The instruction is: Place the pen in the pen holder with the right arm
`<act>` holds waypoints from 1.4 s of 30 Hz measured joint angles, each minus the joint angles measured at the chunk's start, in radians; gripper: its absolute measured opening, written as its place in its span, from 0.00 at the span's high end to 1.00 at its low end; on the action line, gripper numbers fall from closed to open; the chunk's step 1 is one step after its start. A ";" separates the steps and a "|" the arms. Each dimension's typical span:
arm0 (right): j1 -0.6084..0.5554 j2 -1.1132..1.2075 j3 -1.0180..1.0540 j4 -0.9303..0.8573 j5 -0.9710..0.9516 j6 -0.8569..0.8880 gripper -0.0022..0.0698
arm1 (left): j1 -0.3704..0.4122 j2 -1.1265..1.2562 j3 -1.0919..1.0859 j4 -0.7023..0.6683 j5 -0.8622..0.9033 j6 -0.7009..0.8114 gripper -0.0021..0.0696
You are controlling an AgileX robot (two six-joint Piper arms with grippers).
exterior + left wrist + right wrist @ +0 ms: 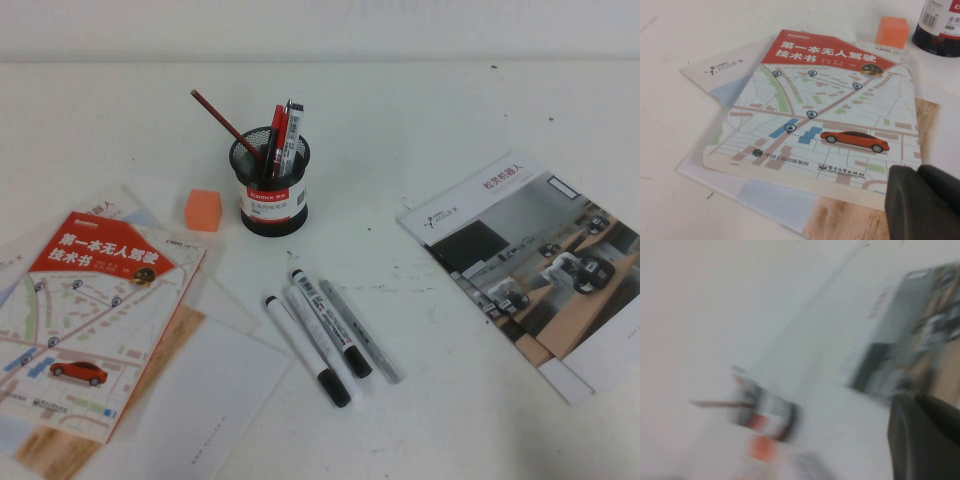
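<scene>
Pen (360,331) lies flat on the bench (450,130) toward the near edge, middle, slanting near-right to far-left. It sits just beside three fat white markers (328,333) on its left, nearest one almost touching. Not picked up yet; task looks unstarted.

Neither arm shows in the high view. Right hand (925,440) appears only as a dark edge in its own wrist view, above the bench with the brochure (530,265) and the far pen holder in sight; view is smeared. Holding nothing that I can see; clenched. Left hand (922,202) likewise a dark edge over the map book (95,310) at the near-left of the bench, touching nothing visibly; clenched too, probably parked.

Doing the step well, my judgement: come down on the pen from the right side, fingers across its shaft near mid-length, clear of the neighbouring marker so it isn't dragged along. Thin pen, likely to roll or slip, so grip low and square.

Further back, orange block (202,209), then the pen holder (272,185) near bench middle, upright, already crowded with a red pencil (225,122) and other pens. Drop the pen upright into the free gap, not onto the rim.
</scene>
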 joint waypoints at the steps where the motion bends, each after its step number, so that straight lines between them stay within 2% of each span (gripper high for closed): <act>1: 0.000 0.000 0.000 0.109 -0.009 0.000 1.00 | 0.000 0.000 0.000 0.000 0.000 0.000 0.97; 3: 0.000 0.000 0.000 0.219 -0.016 -0.003 1.00 | 0.000 0.000 0.000 0.000 0.000 0.000 0.97; 8: 0.000 0.000 0.000 0.231 0.028 -0.171 1.00 | 0.000 0.000 0.000 0.000 0.000 0.000 0.97; 13: 0.000 0.000 0.000 0.343 0.084 -0.228 1.00 | 0.000 0.000 0.000 0.000 0.000 0.000 0.97; 17: 0.000 0.000 -0.007 0.359 0.166 -0.363 1.00 | 0.000 0.000 0.000 0.000 0.000 0.000 0.97; 21: 0.000 0.063 -0.121 0.340 0.283 -0.518 1.00 | 0.000 0.000 0.000 0.000 0.000 0.000 0.97; 25: 0.000 0.213 -0.312 0.197 0.383 -0.600 1.00 | 0.000 0.000 0.000 0.000 0.000 0.000 0.97; 28: 0.000 0.364 -0.467 0.035 0.480 -0.614 1.00 | 0.000 0.000 0.000 0.000 0.000 0.000 0.97; 31: 0.000 0.529 -0.596 -0.055 0.568 -0.620 1.00 | 0.000 0.000 0.000 0.000 0.000 0.000 0.97; 38: 0.003 0.922 -0.823 -0.119 0.750 -0.692 1.00 | 0.000 0.000 0.000 0.000 0.000 0.000 0.97; 42: 0.076 1.138 -0.933 -0.180 0.767 -0.713 1.00 | 0.000 0.000 0.000 0.000 0.000 0.000 0.97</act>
